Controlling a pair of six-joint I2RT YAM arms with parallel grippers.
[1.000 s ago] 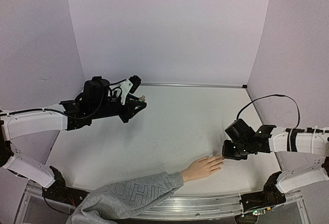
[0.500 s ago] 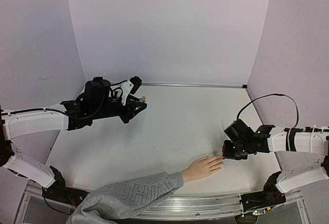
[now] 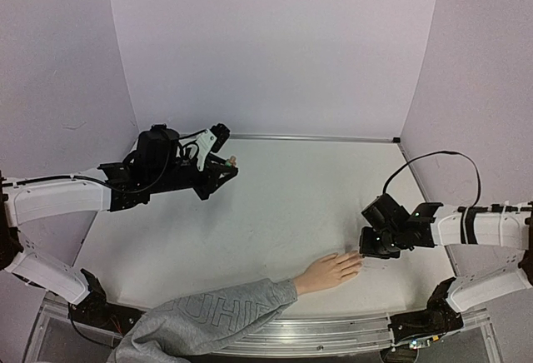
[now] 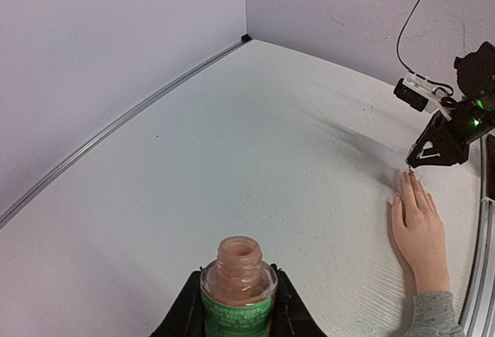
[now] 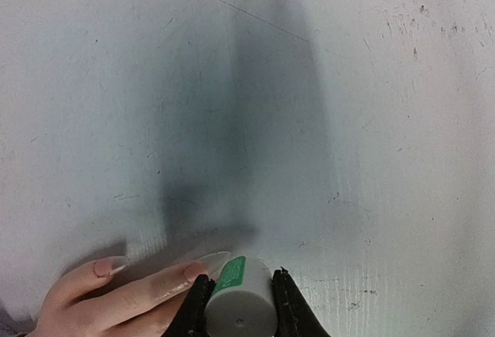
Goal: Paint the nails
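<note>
The top camera looks down from high at the near edge over the whole bench [image 3: 275, 205]. The left wrist view looks low across it toward the distant mannequin hand [image 4: 418, 225] (shared by all three); the right wrist stares down, close above it.

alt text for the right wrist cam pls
The right gripper clamps a pale grey cylindrical cap with a green label close beside the long pale nails of a flesh-coloured mannequin hand, which lies on a scuffed white table.

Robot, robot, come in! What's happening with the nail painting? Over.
Left gripper shut on open polish bottle. Right gripper shut on its cap, right by the nails. Nothing in the way.
</note>
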